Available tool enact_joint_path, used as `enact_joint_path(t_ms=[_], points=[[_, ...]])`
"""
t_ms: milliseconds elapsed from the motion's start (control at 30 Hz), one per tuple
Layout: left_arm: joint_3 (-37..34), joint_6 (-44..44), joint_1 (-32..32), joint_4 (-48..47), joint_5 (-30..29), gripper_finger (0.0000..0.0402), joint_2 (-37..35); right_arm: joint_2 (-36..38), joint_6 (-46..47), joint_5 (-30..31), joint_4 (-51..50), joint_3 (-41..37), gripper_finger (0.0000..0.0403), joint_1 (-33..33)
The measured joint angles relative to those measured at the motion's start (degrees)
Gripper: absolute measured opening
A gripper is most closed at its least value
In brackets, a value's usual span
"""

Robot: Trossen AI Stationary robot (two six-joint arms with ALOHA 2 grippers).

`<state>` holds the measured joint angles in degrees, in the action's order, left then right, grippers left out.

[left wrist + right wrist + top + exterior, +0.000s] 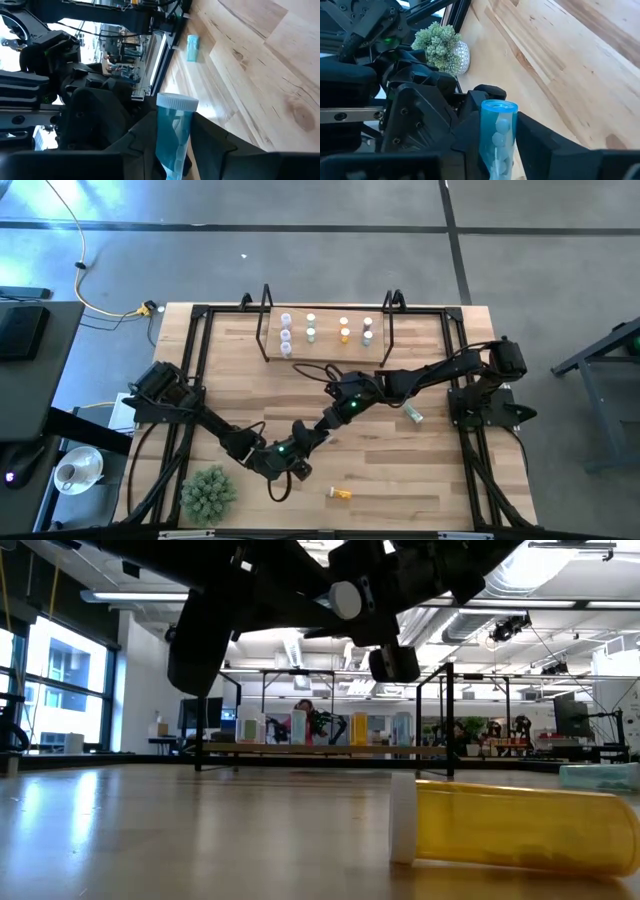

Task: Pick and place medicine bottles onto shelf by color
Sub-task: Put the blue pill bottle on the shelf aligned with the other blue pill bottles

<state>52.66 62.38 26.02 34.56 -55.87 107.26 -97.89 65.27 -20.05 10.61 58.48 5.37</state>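
Observation:
My left gripper (306, 437) and my right gripper (322, 425) meet tip to tip above the table's middle. In the left wrist view a teal bottle (175, 130) with a white cap sits between the left fingers. In the right wrist view a teal bottle (497, 135) with white pills sits between the right fingers. These are one bottle. Another teal bottle (413, 415) and an orange bottle (340, 493) lie on their sides on the table. Several bottles stand on the shelf (325, 352) at the far edge. My left gripper pinches the teal bottle's body (170, 150) between its two fingers, which lie along the bottle. The white cap (177, 102) points away past the fingertips. The bottle is clear of the table. My right gripper pinches the teal bottle's body (495, 150) between its two fingers, which lie along the bottle. The capless flat end (499, 106) points away past the fingertips. The bottle is clear of the table.
A green spiky plant ball (208, 492) stands at the near left corner. The orange bottle (510, 825) lies close to the near edge. Black frames run along the table's left and right sides. Bare wood shows between the grippers and the shelf (330, 748).

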Motion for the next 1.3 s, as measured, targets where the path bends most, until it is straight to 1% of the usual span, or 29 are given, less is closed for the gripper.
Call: enact_joint_path(t_ms=[233,300,400,533,667,833,900,967,1100,1167,1233,1300], points=[[-0.02,-3.12,0.07,-0.01,-0.17,0.0093,0.00,0.05,-2.79,-0.72,1.21,-0.04,0.0167,-1.58],[-0.02,-4.43,0.07,-0.03,-0.31,0.0093,0.00,0.69,-4.28,-0.52,1.29,-0.04,0.0176,-2.60],[-0.06,-7.73,0.05,-0.08,-0.23,0.0093,0.00,2.52,-7.06,-0.42,2.08,-0.04,0.0180,-4.61],[-0.07,-13.83,-0.44,-0.05,-0.10,0.0093,0.00,6.89,-14.35,-0.53,1.48,-0.04,0.0180,-7.42],[-0.06,-20.74,-2.50,0.06,-0.20,0.0093,0.00,12.22,-23.44,-0.49,-0.09,-0.02,0.0181,-8.77],[-0.07,-29.22,-6.03,0.66,0.58,0.0093,0.00,19.03,-36.51,-0.23,-7.04,-0.02,0.0181,-8.26],[-0.07,-32.49,-7.59,0.98,2.29,0.0093,0.00,21.51,-41.73,1.49,-11.28,-0.02,0.0181,-7.39],[-0.07,-35.75,-9.07,1.27,4.55,0.0093,0.00,23.81,-46.71,4.58,-16.77,-0.02,0.0181,-6.12],[-0.07,-41.21,-11.87,1.67,12.43,0.0093,0.00,26.52,-53.45,13.93,-26.90,-0.02,0.0181,-2.84],[-0.07,-44.07,-13.20,2.00,16.78,0.0093,0.00,26.81,-54.61,17.39,-30.63,-0.02,0.0181,-1.29],[-0.07,-46.99,-14.56,2.41,20.93,0.0093,0.00,26.79,-54.79,19.54,-33.17,-0.02,0.0181,0.23],[-0.07,-49.69,-15.89,3.28,24.79,0.0093,0.00,26.51,-52.99,21.50,-33.49,-0.04,0.0181,1.62]])
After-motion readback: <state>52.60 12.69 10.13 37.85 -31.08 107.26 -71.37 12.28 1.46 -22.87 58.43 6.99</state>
